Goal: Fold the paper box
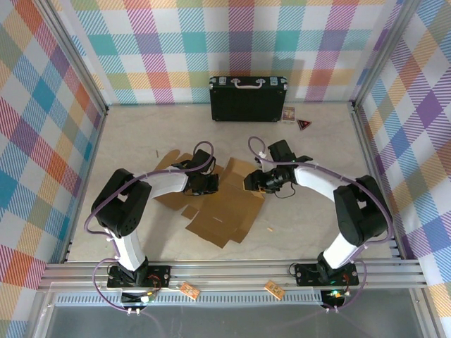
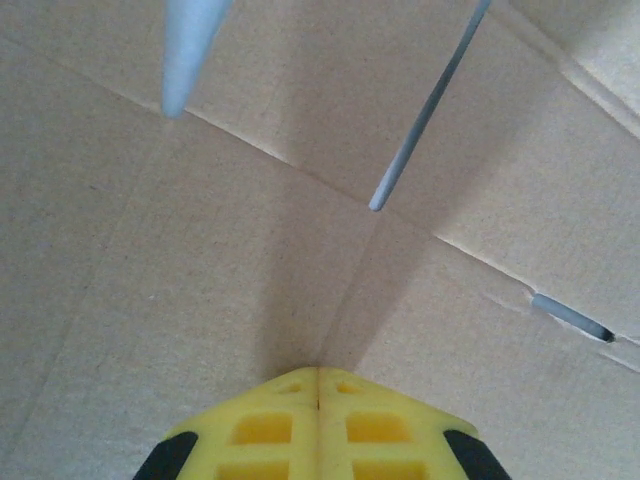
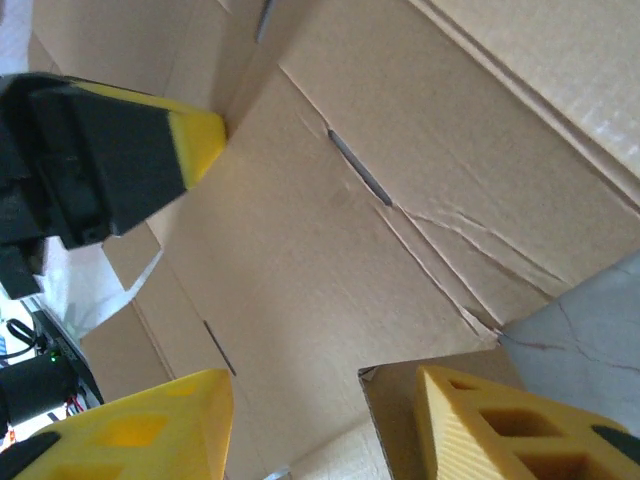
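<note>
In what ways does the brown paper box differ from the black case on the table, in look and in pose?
Colour: the paper box is plain brown; the black case has a silver handle. Pose: the paper box lies spread out as a sheet; the black case stands upright. Place: the paper box is mid-table; the black case is by the back wall. Both rest on the table.

black case (image 1: 247,98) w/ silver handle (image 1: 246,82) upright at rear; small card (image 1: 288,113) & dark triangle (image 1: 304,124) just beside, rt.
</note>
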`<state>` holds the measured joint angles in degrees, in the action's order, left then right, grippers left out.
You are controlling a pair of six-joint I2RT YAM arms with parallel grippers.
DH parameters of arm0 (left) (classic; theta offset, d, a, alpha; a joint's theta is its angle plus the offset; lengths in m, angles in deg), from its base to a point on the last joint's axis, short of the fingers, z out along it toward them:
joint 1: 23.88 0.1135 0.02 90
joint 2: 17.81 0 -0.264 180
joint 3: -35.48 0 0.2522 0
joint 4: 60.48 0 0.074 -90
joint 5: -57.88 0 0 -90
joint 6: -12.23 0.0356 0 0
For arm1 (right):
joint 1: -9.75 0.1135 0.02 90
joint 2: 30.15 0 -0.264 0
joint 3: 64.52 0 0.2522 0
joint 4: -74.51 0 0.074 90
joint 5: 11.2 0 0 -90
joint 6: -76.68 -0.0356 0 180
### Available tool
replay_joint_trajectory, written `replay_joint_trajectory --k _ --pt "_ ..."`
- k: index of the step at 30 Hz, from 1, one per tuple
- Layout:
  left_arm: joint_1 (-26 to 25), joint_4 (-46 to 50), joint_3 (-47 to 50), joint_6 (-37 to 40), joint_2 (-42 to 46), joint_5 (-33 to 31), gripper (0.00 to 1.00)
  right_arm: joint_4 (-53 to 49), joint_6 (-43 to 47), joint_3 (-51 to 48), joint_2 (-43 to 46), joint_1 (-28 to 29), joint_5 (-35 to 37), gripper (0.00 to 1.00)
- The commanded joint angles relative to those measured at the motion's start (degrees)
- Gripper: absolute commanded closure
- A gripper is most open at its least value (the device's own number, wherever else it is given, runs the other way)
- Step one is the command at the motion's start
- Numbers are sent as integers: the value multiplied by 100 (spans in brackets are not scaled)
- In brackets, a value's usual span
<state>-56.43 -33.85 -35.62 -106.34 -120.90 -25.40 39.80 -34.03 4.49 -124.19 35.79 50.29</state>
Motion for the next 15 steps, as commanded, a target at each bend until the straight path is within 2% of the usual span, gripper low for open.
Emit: replay_joint_trajectory --k 1,9,15 --pt "22 726 311 -51 -541 -417 100 123 122 -220 -177 105 -225 50" --pt "33 770 294 -37 -545 -479 100 169 -199 -640 -413 464 -134 54" --pt "30 775 276 -30 -554 -461 100 20 -458 -835 -824 490 560 55"
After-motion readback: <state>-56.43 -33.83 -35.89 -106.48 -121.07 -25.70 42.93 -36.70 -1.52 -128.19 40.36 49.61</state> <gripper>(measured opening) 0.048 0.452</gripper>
